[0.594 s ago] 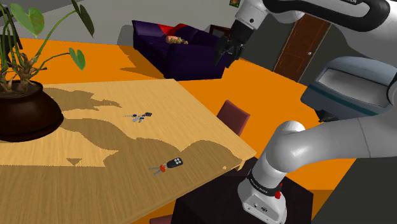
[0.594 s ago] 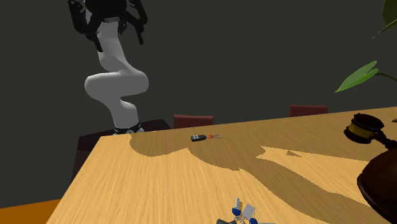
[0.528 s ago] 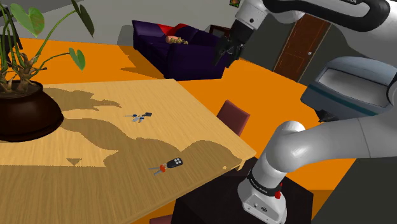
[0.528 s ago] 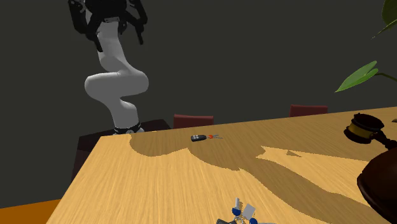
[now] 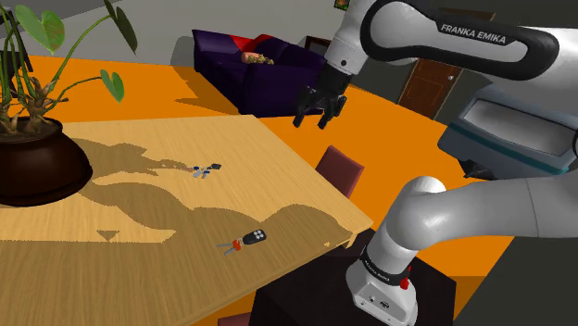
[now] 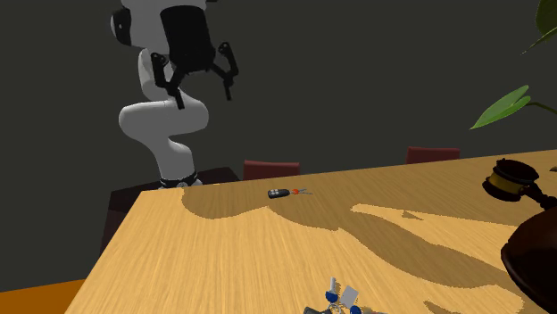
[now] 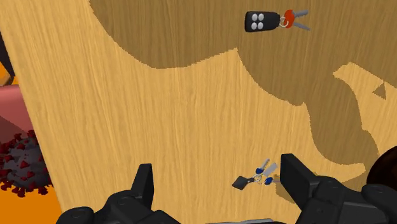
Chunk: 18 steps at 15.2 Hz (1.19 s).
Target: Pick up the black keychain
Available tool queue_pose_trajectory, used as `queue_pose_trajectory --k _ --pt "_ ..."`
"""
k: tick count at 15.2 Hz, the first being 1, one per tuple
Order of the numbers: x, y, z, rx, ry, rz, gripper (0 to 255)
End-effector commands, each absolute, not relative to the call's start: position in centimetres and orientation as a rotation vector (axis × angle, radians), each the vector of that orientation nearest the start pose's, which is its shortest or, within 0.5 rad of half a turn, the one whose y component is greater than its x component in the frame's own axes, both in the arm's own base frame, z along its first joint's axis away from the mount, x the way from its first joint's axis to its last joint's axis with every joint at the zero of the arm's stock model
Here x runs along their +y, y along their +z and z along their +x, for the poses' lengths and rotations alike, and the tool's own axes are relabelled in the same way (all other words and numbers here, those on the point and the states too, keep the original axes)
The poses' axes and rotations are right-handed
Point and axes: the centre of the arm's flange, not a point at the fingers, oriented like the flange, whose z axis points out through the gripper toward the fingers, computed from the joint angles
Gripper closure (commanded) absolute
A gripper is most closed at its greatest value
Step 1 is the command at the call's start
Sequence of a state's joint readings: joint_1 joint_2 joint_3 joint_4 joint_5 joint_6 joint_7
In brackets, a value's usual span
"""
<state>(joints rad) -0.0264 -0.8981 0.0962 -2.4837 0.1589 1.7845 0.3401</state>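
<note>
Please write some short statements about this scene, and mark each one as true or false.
1. The gripper is open and holds nothing. True.
2. The black key fob lies on the floor. False: it lies on the wooden table, near its edge.
3. A keychain with blue keys also lies on the table. True.
4. The two keychains touch each other. False: they lie well apart.

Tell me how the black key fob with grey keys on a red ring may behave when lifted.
The black key fob looks rigid, so it should stay stiff. Its grey keys join it at a red ring, so they will probably dangle. It lies flat on the wooden table, so rolling seems unlikely.
</note>
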Motion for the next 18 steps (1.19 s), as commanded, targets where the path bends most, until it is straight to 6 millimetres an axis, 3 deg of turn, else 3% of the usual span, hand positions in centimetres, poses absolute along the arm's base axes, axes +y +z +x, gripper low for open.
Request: queue_pose_trajectory --k 1,18 --pt "5.9 56.1 29.6 0.562 -0.243 -2.972 0" --pt "20.5 38.6 30.5 1.234 -0.009 -2.870 0"
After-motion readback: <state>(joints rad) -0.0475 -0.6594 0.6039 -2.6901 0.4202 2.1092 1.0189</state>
